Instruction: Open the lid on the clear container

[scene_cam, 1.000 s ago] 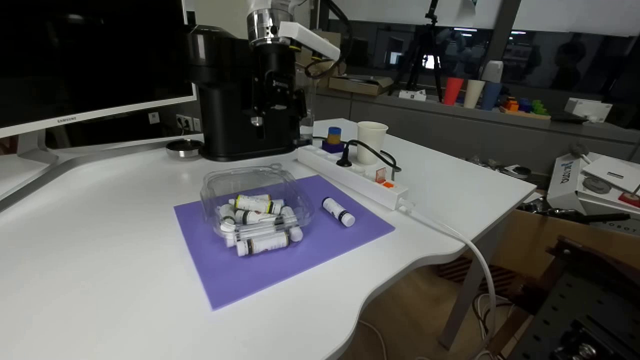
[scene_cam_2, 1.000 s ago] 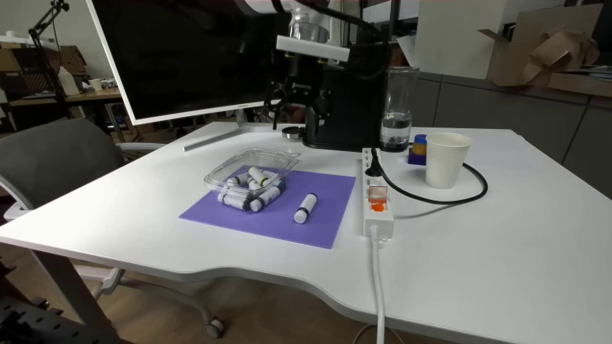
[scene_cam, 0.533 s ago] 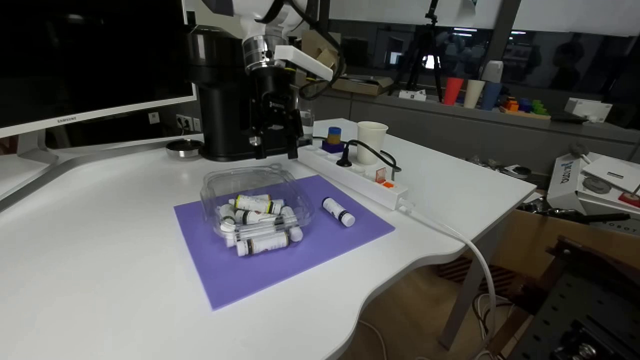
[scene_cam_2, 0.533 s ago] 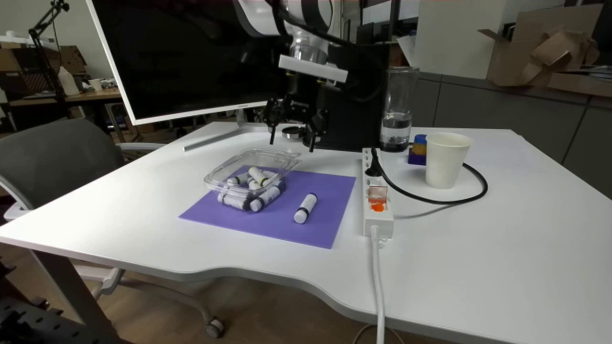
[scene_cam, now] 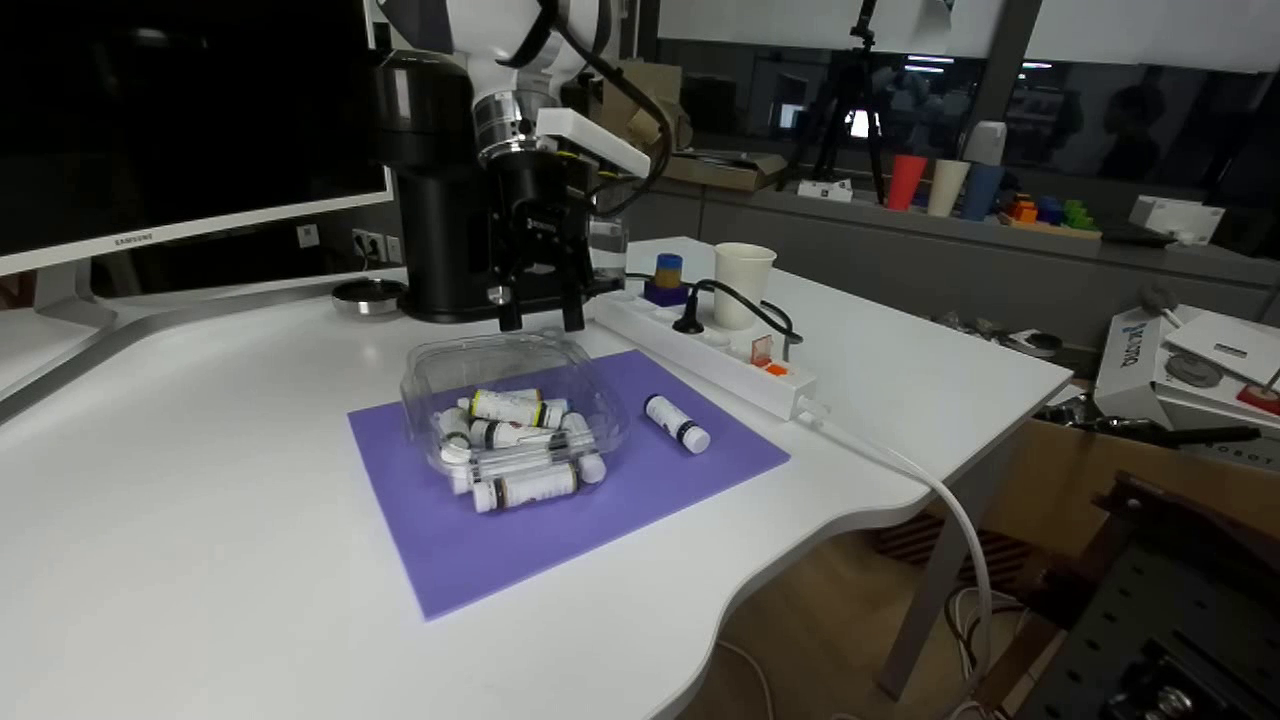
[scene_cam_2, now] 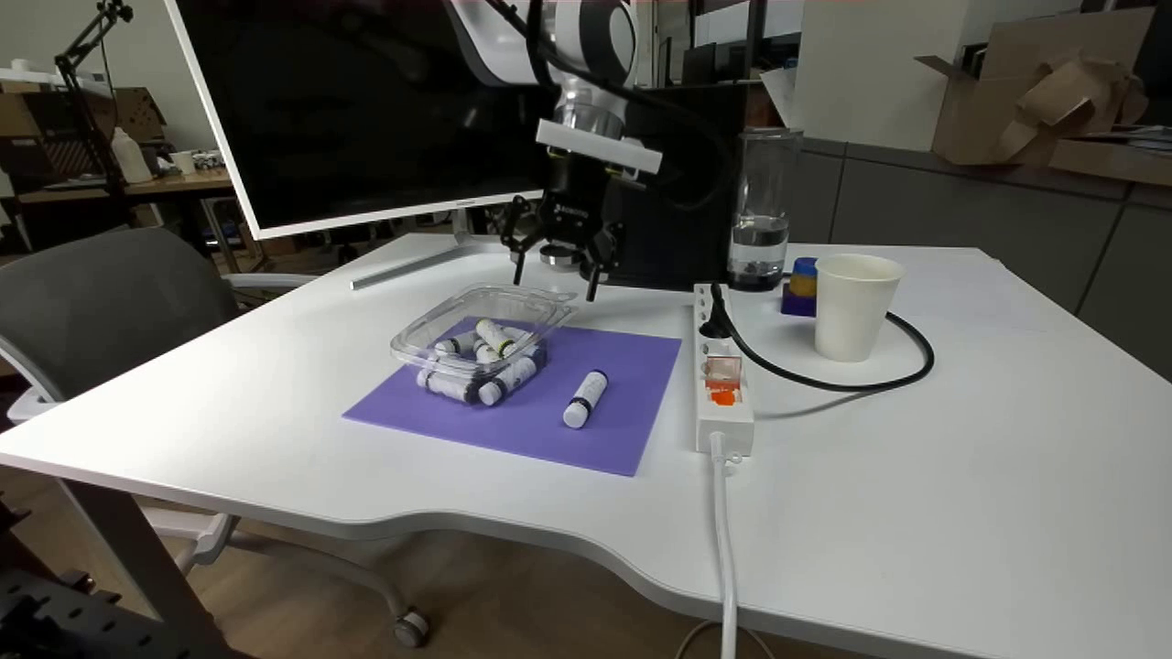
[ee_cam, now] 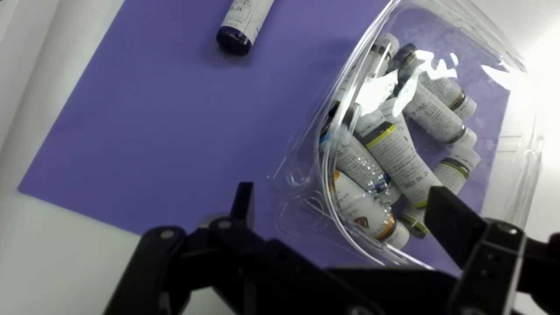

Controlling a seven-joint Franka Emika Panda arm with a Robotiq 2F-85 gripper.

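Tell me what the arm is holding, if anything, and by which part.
Nothing is held: the jaws stand open and apart, with neither side gripping the clear container.

Located at one edge of the purple mat (scene_cam: 645, 485): clear container (scene_cam: 535, 380), shallow, rectangular with rounded corners. Lying across its top: transparent lid (ee_cam: 407, 95), streaked with bright glare, seating at rim unclear.

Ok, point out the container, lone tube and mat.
Container (ee_cam: 327, 169) in the wrist view, on its rim.
Lone tube (scene_cam: 674, 419) in an exterior view, on its label.
Mat (scene_cam_2: 513, 423) in an exterior view, on bare surface.
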